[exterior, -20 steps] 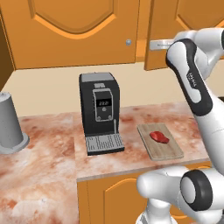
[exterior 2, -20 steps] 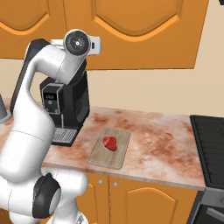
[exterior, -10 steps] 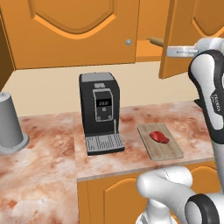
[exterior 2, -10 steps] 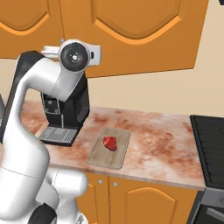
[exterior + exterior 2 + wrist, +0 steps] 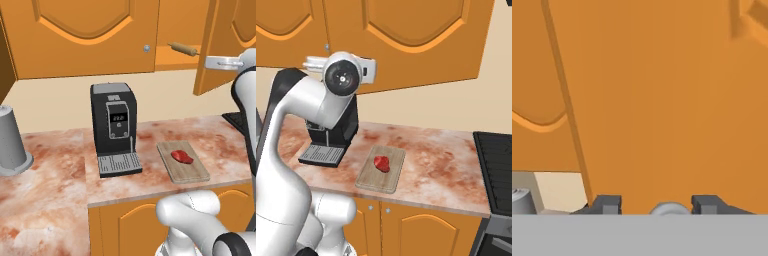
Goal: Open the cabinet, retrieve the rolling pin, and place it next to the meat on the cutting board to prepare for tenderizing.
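Note:
The cabinet door (image 5: 216, 46) stands swung open toward me, and the tan rolling pin (image 5: 183, 48) lies on the shelf inside. My gripper (image 5: 208, 62) is at the door's free edge. In the hand view its two dark fingertips (image 5: 607, 204) stand apart on either side of the small grey knob (image 5: 669, 208), with a gap on each side, so the gripper (image 5: 657, 205) is open. The red meat (image 5: 181, 156) lies on the cutting board (image 5: 192, 173) on the counter below. From the right I see the same meat (image 5: 382, 163) and board (image 5: 369, 178).
A black coffee machine (image 5: 115, 127) stands left of the board, and a grey canister (image 5: 11, 142) sits at the counter's far left. The twin door (image 5: 85, 35) is shut. A black stove (image 5: 497, 172) lies at the counter's right end.
The door has swung further open with the hand, uncovering the rolling pin. The jaws, shut on the knob before, have parted.

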